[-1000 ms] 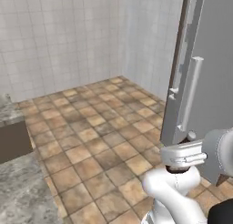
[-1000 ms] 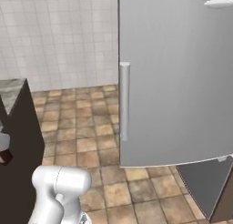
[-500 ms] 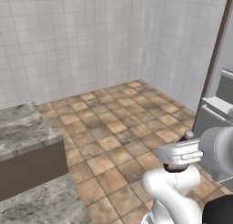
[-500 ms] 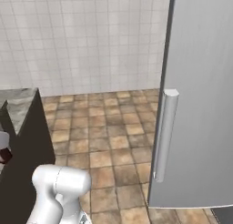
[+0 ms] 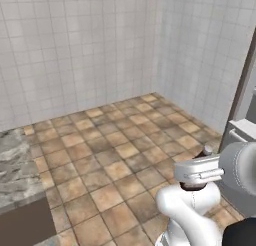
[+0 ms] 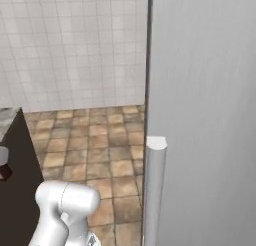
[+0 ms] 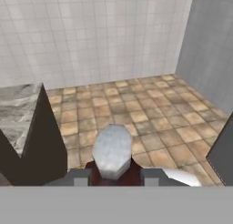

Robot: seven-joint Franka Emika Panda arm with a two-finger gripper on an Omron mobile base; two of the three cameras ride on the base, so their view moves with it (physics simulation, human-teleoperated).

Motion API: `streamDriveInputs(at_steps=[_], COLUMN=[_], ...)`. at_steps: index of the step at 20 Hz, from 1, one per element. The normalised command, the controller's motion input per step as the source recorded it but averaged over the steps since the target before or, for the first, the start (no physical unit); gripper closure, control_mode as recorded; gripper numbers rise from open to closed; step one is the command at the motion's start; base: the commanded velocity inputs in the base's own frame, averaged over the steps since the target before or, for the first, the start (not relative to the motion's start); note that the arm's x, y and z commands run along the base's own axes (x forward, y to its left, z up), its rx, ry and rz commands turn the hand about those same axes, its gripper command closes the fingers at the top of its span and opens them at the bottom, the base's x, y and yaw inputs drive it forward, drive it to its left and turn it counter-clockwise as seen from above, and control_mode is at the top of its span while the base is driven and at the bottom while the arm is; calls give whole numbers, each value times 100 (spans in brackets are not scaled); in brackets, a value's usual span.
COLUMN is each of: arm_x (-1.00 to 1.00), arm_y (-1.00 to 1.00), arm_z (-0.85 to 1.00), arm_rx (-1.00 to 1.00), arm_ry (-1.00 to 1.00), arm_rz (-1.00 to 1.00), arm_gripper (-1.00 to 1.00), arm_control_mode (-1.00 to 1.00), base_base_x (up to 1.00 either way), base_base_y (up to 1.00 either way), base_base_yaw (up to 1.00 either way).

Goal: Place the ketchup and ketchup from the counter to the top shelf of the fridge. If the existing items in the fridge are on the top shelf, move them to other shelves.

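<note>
change: the whole picture has slid over the last second — that's the base turning, not stuff moving. In the left base view the fridge used to take up the right side, now it's just a sliver at the right edge; in the right base view its grey door with the handle has swelled to cover the right half.
meaning: my read is the robot's mid-carry, swinging round from the counter toward the fridge. Nothing's on the top shelf yet, and no shelf is in sight, so there's still the approach to do.
gripper: the gripper is narrow, pinched on a ketchup — the bottle sits right between the fingertips, pale cap end toward the camera, dark red body below.
hand view extra: it gives the grip itself, plus the counter end and its dark side panel on the left.
base views extra: the left one gives the open tiled floor and corner; the right one gives the door up close. Can't tell where the second bottle is.
</note>
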Motion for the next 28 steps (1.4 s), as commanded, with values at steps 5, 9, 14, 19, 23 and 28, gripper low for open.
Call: streamDriveInputs(at_steps=[5,9,14,19,23,28], arm_x=[0,0,0,0,0,0], arm_y=[0,0,0,0,0,0], arm_z=[0,0,0,0,0,0], arm_rx=[0,0,0,0,0,0], arm_ry=[0,0,0,0,0,0], arm_rz=[0,0,0,0,0,0], arm_gripper=[100,100,100,100,100,100], arm_control_mode=[100,100,100,100,100,100], base_base_x=[100,100,100,100,74,44], base_base_y=[-7,9,9,1,6,9], base_base_yaw=[0,0,0,-16,-59,-72])
